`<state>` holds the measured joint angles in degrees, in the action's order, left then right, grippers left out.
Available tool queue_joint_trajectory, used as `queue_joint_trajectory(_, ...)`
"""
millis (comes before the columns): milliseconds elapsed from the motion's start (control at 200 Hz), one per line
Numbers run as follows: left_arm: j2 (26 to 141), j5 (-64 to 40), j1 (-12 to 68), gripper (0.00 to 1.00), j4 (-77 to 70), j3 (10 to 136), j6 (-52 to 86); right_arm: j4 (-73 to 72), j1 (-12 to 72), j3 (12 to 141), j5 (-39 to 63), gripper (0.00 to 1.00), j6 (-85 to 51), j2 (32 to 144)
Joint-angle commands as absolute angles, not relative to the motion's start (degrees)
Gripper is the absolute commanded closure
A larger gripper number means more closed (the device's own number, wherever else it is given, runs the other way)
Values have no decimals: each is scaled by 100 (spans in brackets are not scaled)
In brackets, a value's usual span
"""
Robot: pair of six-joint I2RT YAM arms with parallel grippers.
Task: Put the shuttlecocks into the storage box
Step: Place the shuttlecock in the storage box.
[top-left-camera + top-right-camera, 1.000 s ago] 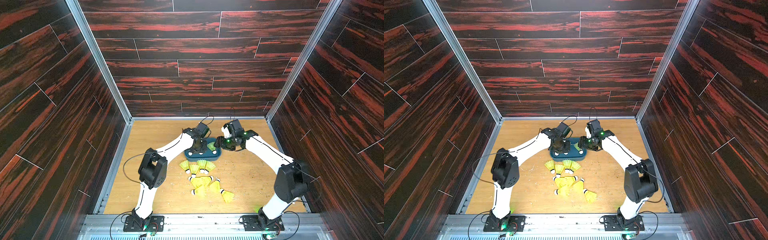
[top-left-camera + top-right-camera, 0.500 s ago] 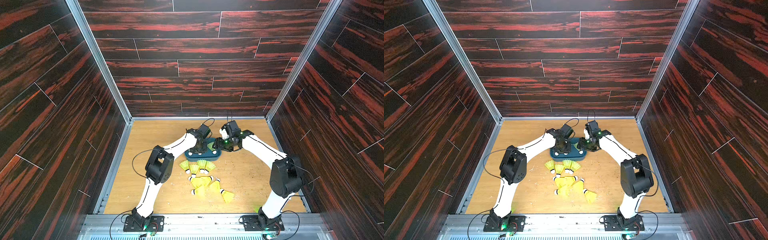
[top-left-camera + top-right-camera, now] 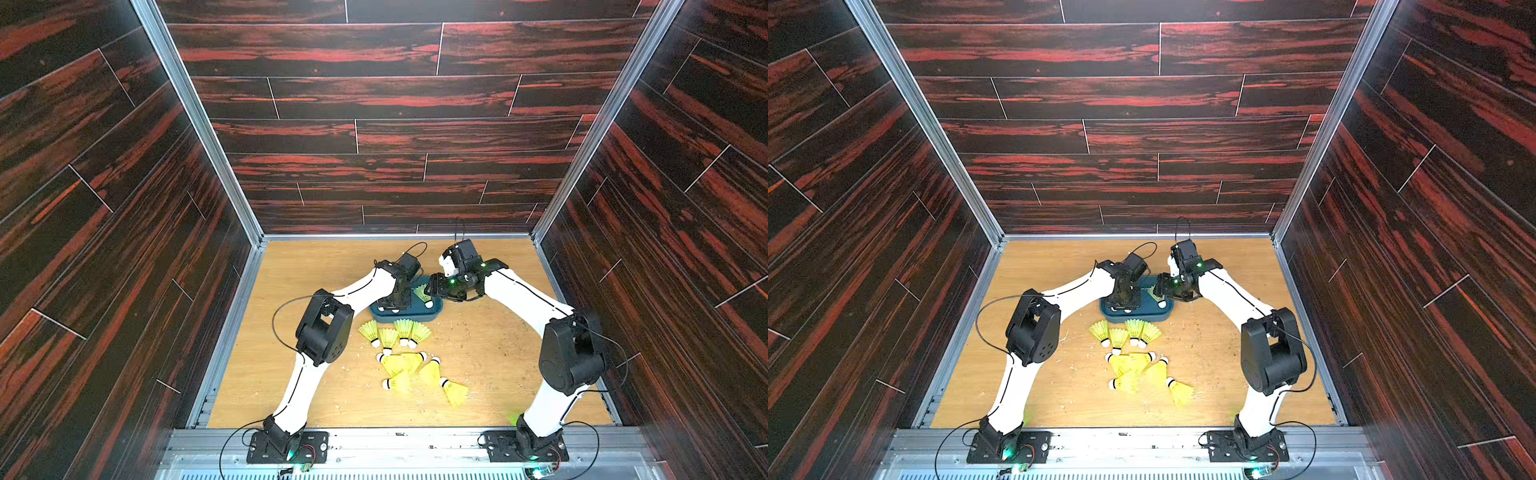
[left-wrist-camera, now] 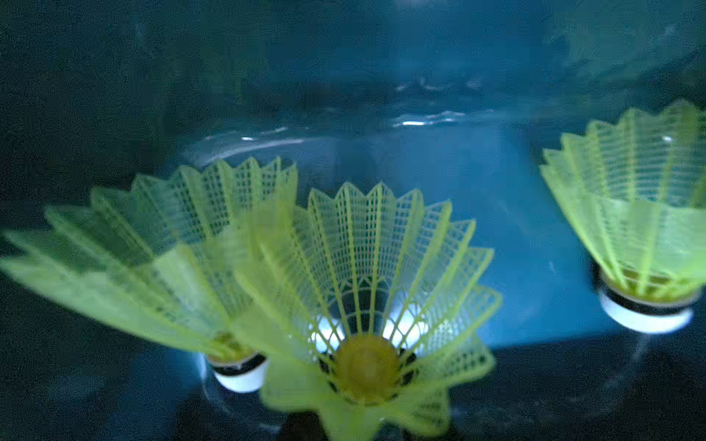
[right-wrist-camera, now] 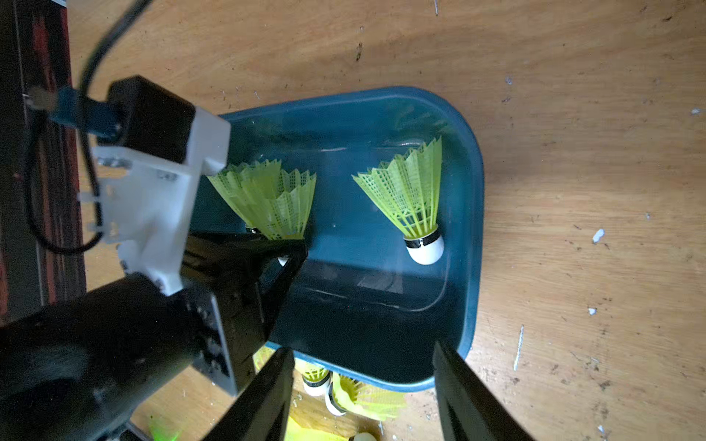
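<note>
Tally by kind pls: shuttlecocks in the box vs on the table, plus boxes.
Shuttlecocks in box: 3
Shuttlecocks on table: 9
Box: 1
Total: 13

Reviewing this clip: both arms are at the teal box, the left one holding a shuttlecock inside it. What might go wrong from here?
1. The held shuttlecock in the shut left claw overlaps skirts with a neighbouring shuttlecock; releasing or pulling away may tip or drag that one.
2. The open right claw hovers over the storage box rim, close to the left claw; they might collide or nudge the box.
</note>
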<state>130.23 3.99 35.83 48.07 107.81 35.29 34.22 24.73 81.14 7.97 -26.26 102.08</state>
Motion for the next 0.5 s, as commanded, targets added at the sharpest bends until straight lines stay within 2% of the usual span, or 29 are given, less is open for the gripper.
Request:
queue_joint_trajectory(0, 13025, 598, 3549, 74, 4894, 10937, 3628, 3432, 2454, 8229, 835, 37, -2585, 10353)
queue_joint_trajectory(276, 13044, 576, 3524, 60, 4848, 10952, 3735, 3458, 2459, 8227, 835, 38, -2573, 10351)
queue_joint_trajectory(496, 13017, 562, 3518, 57, 4852, 10981, 3743, 3463, 2453, 8227, 827, 38, -2557, 10321)
